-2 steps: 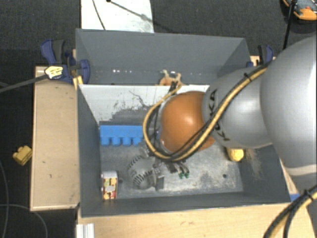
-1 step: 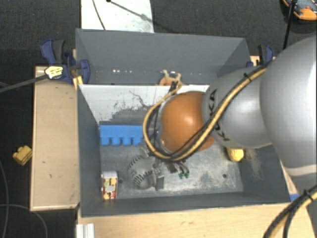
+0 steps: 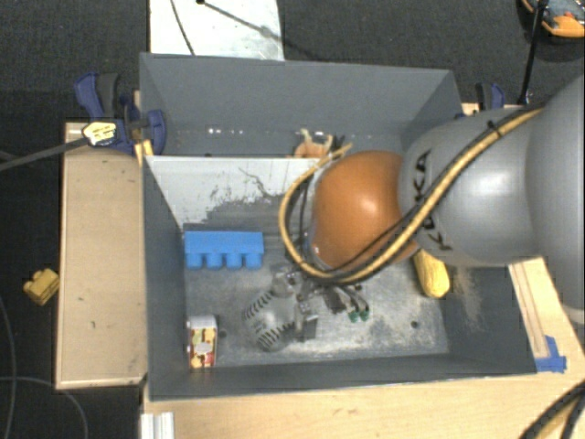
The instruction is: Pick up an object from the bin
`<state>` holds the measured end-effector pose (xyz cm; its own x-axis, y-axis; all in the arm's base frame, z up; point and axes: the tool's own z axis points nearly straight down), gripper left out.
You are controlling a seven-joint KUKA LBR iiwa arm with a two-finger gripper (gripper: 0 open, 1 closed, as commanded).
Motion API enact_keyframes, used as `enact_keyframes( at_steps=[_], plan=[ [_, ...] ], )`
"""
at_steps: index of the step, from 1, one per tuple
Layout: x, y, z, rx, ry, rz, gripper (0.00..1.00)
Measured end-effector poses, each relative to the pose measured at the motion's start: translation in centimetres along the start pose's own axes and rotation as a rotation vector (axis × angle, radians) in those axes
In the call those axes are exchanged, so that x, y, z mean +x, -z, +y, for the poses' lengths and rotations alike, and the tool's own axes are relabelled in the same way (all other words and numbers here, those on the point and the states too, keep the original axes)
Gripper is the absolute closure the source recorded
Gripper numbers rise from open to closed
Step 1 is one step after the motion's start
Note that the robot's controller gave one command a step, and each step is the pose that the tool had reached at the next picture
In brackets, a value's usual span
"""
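Where your tool (image 3: 306, 311) sits: low over the front-middle floor of the bin (image 3: 302, 99), tucked right under the orange wrist cover (image 3: 356, 210).
Tool state: honestly can't tell you whether it's open or closed; the cover and the cables (image 3: 292, 222) hide too much.
Nearest thing: a grey ribbed, coil-looking piece (image 3: 265, 323), just beside the tool on the view's left. Can't say if they touch.
Blue block (image 3: 224, 248): four bumps along one edge, left part of the floor.
Small box (image 3: 201, 341): front-left corner.
Yellow piece (image 3: 431, 277): right side, partly under your arm (image 3: 494, 190).
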<state>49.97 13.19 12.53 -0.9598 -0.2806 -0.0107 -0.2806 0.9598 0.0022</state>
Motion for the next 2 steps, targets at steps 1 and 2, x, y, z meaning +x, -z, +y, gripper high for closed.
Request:
enact_keyframes(
  at_steps=[1, 2],
  plan=[
    [-2.1, 1.2, -0.3, 0.003, -0.008, -0.004, 1.0],
    [-3.1, -1.1, -0.3, 0.001, -0.015, 0.002, 1.0]
  ],
)
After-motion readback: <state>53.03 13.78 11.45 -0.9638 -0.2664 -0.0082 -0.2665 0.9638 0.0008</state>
